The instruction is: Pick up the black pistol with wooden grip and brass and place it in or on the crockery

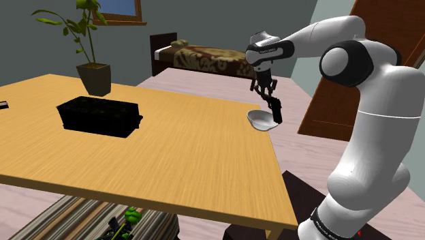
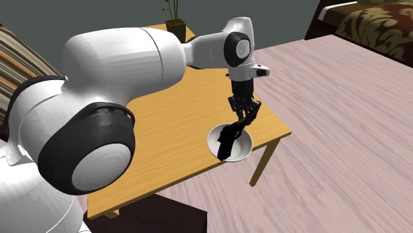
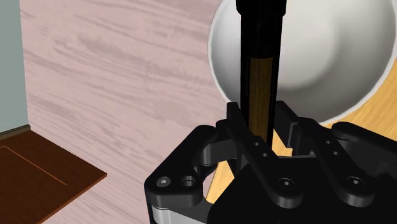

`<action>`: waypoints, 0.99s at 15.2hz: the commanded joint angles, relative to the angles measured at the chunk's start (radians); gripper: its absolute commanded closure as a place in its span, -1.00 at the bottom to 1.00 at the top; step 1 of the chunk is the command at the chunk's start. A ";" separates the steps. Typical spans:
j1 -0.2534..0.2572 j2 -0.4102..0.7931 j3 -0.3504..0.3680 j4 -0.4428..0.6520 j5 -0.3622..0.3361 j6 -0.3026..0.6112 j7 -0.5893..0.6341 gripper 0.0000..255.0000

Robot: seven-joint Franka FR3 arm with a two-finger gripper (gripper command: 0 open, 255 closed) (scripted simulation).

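Note:
A black pistol (image 1: pixel 274 110) with a brown wooden strip along its grip (image 3: pixel 257 95) hangs muzzle-down from my gripper (image 1: pixel 267 94), whose fingers are shut on it. It hangs right over a white bowl (image 1: pixel 259 123) that stands at the far corner of the wooden table (image 1: pixel 170 157). In the second exterior view the pistol (image 2: pixel 228 139) has its lower end above the bowl (image 2: pixel 243 151), with the gripper (image 2: pixel 243 114) a little above the rim. The wrist view has the pistol (image 3: pixel 257 44) clasped in the gripper (image 3: pixel 262 127), with the bowl's hollow (image 3: pixel 324 51) behind it.
A black box (image 1: pixel 99 116) lies on the table toward the shoulder view's left, with a potted plant (image 1: pixel 93 75) behind it. The bowl stands close to the table's edge, above a pale plank floor (image 2: pixel 331 119). A bed (image 1: pixel 204 60) stands farther back.

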State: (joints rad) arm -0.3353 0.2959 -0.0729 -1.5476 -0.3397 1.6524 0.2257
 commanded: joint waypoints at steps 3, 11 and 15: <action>-0.002 0.007 0.000 -0.040 -0.001 0.045 0.014 1.00; -0.005 0.029 0.000 -0.113 -0.006 0.137 0.043 1.00; -0.005 0.029 0.000 -0.113 -0.006 0.137 0.043 1.00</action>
State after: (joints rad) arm -0.3401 0.3206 -0.0731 -1.6515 -0.3474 1.7945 0.2674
